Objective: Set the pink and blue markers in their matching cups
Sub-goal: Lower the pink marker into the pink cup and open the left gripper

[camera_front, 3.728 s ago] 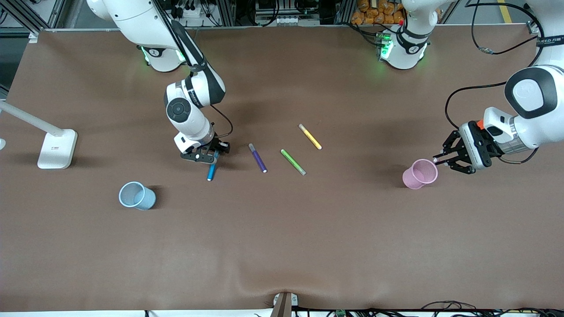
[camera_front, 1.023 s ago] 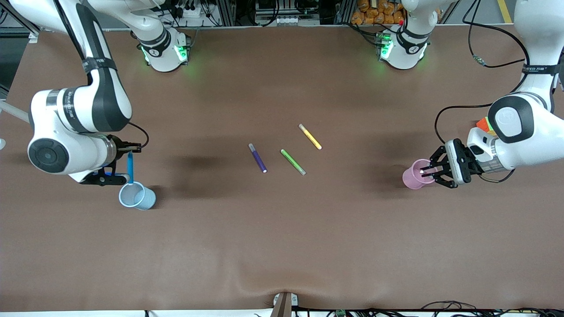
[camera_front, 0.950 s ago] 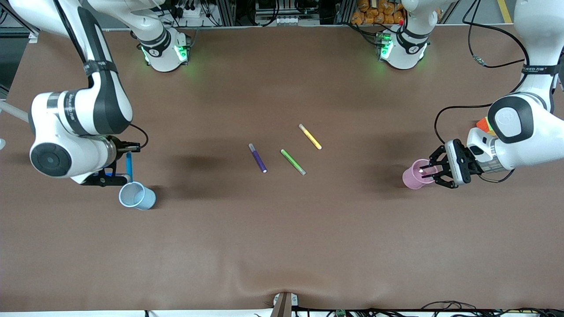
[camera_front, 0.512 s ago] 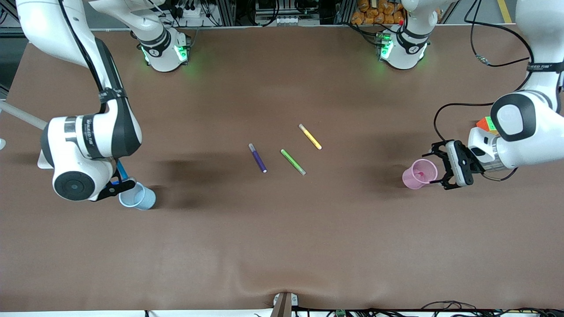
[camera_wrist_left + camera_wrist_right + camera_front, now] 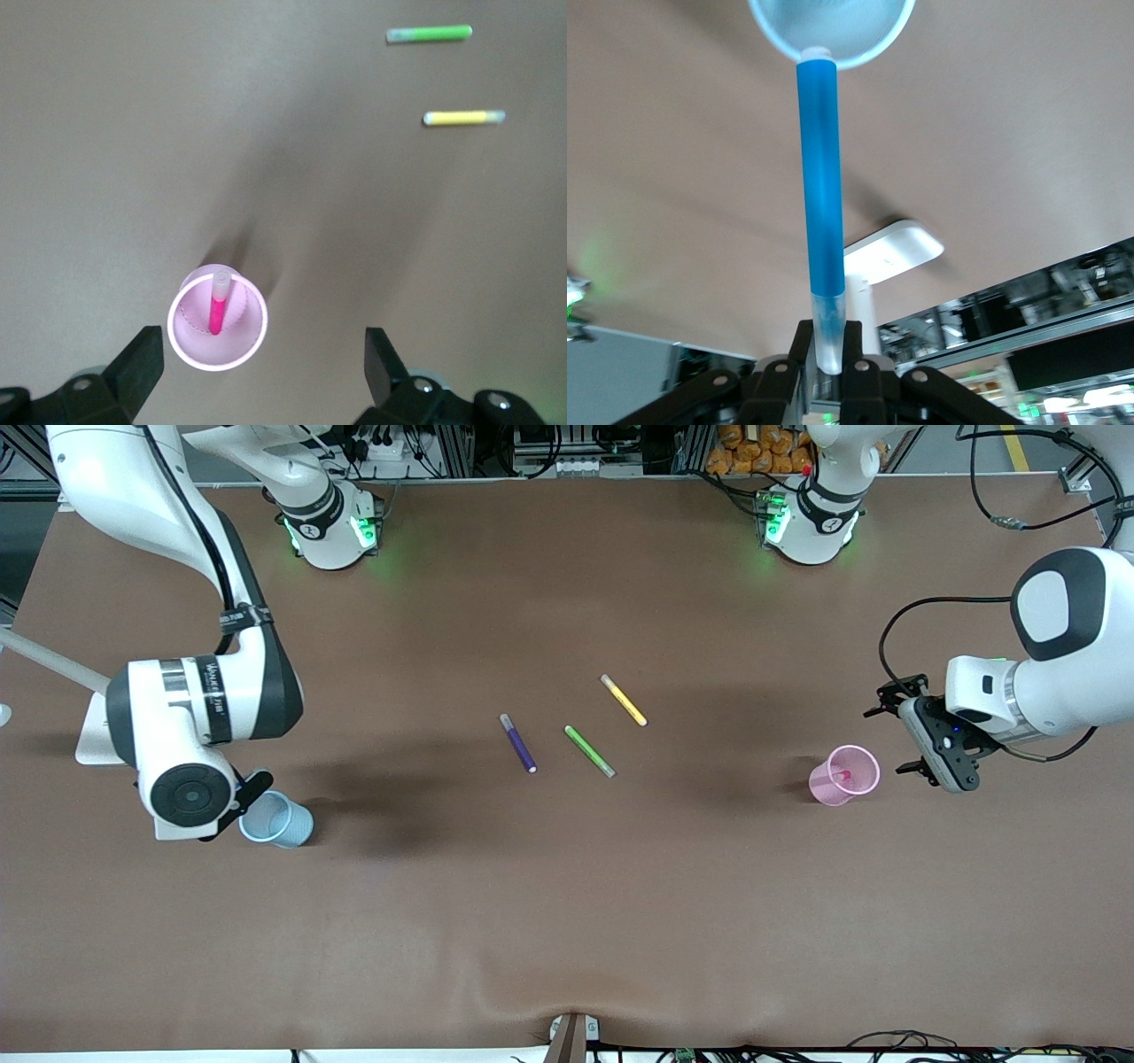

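2 cups, 5 markers.
R gripper [image 5: 829,376] clamped blue marker [image 5: 819,195] at blue cup [image 5: 275,819]; L gripper [image 5: 257,363] gaped empty, pink marker [image 5: 217,305] in pink cup [image 5: 217,317].

Brown table surface [image 5: 567,886], uniform in tone, with darker shadow patches at mid-frame. Lower left of the front view: light blue translucent cup [image 5: 276,819] with a paler rim. Right of centre: light pink translucent cup [image 5: 844,775], pale-rimmed, containing the magenta-pink marker [image 5: 217,308] with a whitish cap. Centre: dark purple marker [image 5: 518,742], green marker [image 5: 590,751] and yellow marker [image 5: 624,700], each with a pale end. Right wrist view: bright blue marker [image 5: 819,186] with a pale grey cap. Arms white with black joints; both grippers black; green lights glow at the two bases along the top edge.
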Robot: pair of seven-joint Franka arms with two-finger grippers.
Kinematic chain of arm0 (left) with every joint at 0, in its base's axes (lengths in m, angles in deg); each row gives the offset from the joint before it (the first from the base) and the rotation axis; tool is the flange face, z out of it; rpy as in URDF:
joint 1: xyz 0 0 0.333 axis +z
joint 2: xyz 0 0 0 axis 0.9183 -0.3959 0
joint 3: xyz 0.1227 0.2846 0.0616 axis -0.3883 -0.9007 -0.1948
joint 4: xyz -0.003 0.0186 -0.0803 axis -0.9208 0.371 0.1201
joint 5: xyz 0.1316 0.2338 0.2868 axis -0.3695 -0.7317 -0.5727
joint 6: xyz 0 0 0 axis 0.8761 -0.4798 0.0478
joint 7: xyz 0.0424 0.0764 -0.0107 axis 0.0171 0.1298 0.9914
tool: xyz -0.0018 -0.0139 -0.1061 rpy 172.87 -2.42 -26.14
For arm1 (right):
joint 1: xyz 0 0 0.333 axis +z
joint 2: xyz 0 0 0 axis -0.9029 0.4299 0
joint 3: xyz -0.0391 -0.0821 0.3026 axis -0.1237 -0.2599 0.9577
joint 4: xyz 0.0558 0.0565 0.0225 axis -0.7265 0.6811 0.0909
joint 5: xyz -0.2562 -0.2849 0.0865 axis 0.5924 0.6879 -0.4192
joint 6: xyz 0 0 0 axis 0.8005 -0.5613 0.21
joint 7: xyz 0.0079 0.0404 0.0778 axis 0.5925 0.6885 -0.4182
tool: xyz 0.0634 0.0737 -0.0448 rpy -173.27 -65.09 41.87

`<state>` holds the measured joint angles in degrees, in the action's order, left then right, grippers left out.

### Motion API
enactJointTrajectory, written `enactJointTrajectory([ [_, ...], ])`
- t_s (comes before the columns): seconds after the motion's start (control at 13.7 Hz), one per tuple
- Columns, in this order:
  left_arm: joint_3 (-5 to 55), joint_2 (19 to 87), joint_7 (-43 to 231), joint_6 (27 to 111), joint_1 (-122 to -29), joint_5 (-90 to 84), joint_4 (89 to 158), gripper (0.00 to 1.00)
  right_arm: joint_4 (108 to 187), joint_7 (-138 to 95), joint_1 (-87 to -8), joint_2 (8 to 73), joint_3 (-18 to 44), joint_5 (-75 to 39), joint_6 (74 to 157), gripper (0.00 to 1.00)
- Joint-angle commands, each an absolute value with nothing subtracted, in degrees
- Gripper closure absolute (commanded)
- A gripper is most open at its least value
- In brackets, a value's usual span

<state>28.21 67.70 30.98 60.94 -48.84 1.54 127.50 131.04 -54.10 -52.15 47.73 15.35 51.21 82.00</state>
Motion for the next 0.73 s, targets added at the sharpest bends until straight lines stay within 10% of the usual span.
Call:
enactJointTrajectory([
  [0.0, 28.66, 67.25, 39.92, 58.7, -48.75, 0.1, 124.91, 0.0, 129.96, -55.07, -51.1, 50.47, 15.43, 55.24, 85.0, 1.0],
  [0.66, 28.74, 66.99, 61.27, 52.56, -48.84, -0.43, 119.63, 0.0, 130.13, -54.28, -52.41, 54.34, 15.43, 54.02, 86.24, 1.0],
])
